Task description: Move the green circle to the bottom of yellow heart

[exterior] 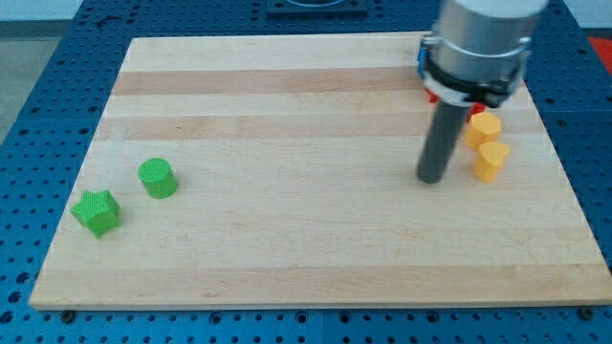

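In the single camera view, my tip point(431, 180), the lower end of a straight dark rod with no fingers to spread or pinch, stood on the pale wooden board point(287, 248) just to the view's left of the yellow heart-shaped block point(491, 161), close but apparently not touching it. A second yellow block point(483, 127), its shape hard to make out, sat directly above the heart, and red point(475, 108) and blue point(422, 54) pieces peeped from behind the arm's housing, too hidden to name. The small green cylinder, the task's circle point(158, 179), lay far to the heart's left, almost across the whole board, with a green star-shaped block point(97, 212) just below and left of it. The tip would likely need to cross to the circle's far left side before pushing it rightward. The planks between circle and heart were bare, as was the board below the heart.
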